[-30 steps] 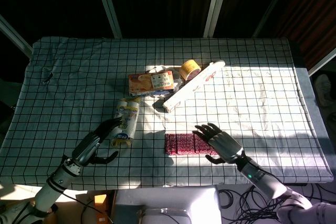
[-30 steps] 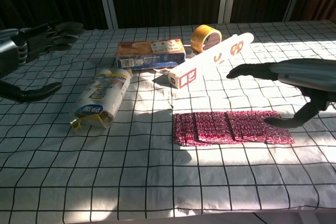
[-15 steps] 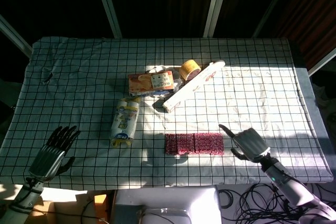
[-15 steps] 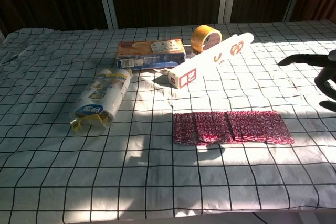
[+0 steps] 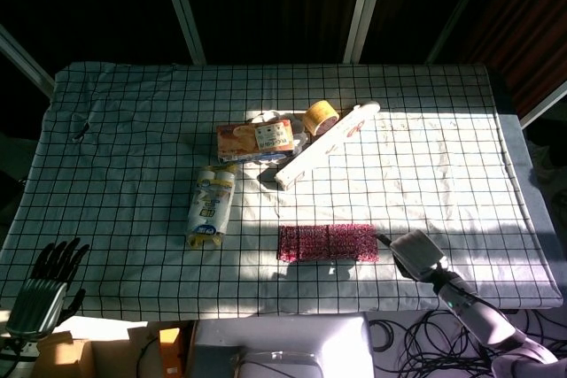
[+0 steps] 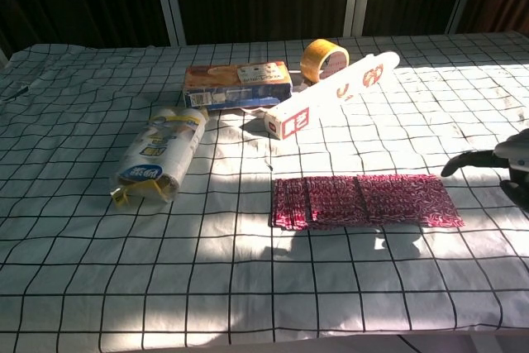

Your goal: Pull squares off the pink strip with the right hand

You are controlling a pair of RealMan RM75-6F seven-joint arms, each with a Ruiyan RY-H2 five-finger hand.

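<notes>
My right hand [image 5: 418,254] sits just off the strip's [image 5: 328,243] right end, a finger pointing at it; I can't tell how wide the others are. The strip lies left to right on the checked cloth [image 5: 133,148], near the front edge. My left hand [image 5: 42,289], fingers apart and empty, is well away.

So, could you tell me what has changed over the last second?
Both hands pulled back from the table's middle: the right hand left the strip and now sits just off its right end, holding nothing; the left hand retreated to the near-left corner. The strip and everything else stayed put.
</notes>
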